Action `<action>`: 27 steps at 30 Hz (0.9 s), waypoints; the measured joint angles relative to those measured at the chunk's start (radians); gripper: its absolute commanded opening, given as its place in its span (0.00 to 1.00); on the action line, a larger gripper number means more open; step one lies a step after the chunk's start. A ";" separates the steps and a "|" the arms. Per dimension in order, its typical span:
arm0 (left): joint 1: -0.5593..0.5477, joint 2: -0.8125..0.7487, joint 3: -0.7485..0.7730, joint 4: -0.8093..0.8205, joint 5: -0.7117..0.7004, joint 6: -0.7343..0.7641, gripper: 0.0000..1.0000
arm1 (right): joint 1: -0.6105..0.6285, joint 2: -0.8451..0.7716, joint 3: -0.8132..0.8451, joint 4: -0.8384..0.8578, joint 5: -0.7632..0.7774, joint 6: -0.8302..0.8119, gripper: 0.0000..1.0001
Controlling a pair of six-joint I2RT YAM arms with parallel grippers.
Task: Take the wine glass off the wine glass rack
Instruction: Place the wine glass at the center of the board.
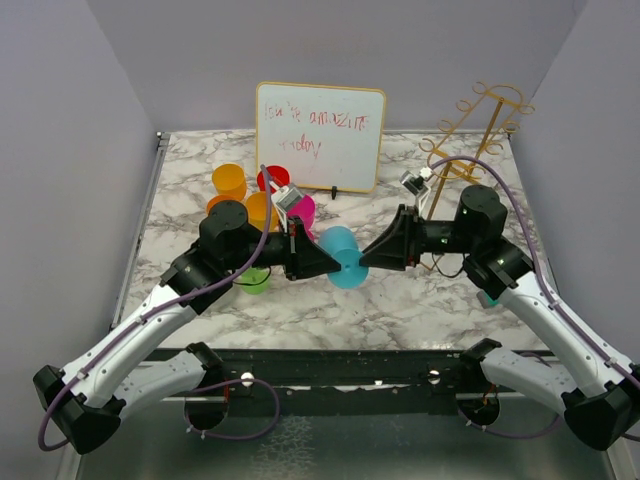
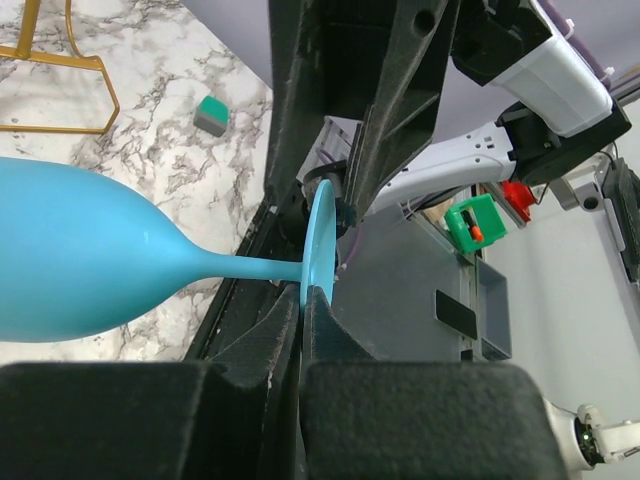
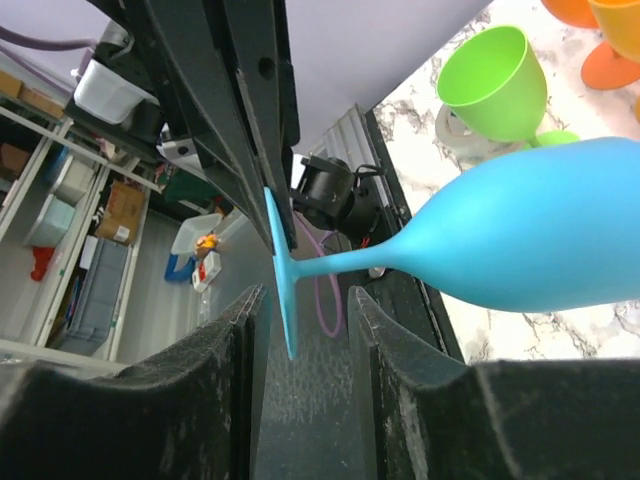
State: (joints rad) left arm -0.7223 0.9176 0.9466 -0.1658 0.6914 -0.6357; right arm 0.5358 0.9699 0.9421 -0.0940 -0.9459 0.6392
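I am clamping my left pincer together on the thin foot of the blue wine glass, with the disc pinched edge-on between the pads. My right pincer is standing apart, its two fingers flanking that same foot from the opposite side (only the left is carrying the glass, as I judge it). Whether the disc is brushing one right finger, I cannot tell.

The glass is hanging over the middle of the marble table, between my arms and well apart from the gold wire rack in the far right corner. Its stem is running crosswise to the line joining my pincers, with the bowl sticking out to one side. Both pincers are meeting at the foot, so I am expecting the right one to need a straight retreat rightward, clear of the disc.

I am counting:
- one blue glass
- one rack
- one whiteboard
- three orange glasses
- one red glass
- one pink glass
- one green glass
- one teal block
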 measured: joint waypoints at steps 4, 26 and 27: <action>0.000 -0.005 0.000 0.000 -0.001 0.005 0.00 | 0.010 -0.010 -0.043 0.000 0.000 0.001 0.43; 0.000 -0.014 0.013 -0.068 -0.040 0.046 0.42 | 0.120 -0.015 -0.140 0.153 0.054 0.086 0.01; 0.000 -0.013 0.025 -0.098 -0.053 0.060 0.55 | 0.122 -0.017 -0.145 0.153 0.067 0.076 0.01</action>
State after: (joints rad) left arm -0.7223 0.9051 0.9718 -0.2634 0.6384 -0.5762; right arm 0.6575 0.9531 0.7971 0.0593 -0.8791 0.7155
